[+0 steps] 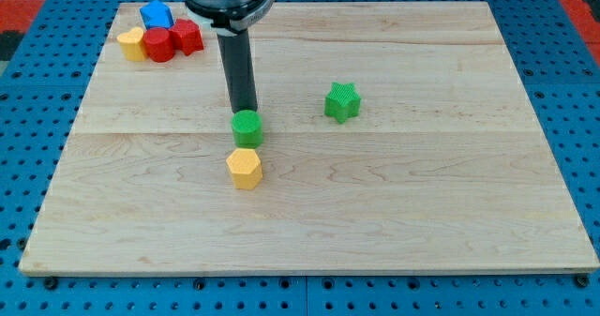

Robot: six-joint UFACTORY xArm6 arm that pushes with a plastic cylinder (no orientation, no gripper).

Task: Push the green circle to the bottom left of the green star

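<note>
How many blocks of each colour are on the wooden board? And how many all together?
Green: 2, the green circle and the green star
Yellow: 2, the yellow hexagon and a yellow block at the view's top left
Red: 2, a round red block and another red block
Blue: 1, the blue block
Total: 7

My tip sits just above the green circle.

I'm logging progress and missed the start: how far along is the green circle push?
Done: my tip sits at the green circle, on its top edge in the view. In hand: the circle lies left of the green star, slightly lower, a yellow hexagon just below it. Left: possibly nudging it closer beneath the star's left.
</note>
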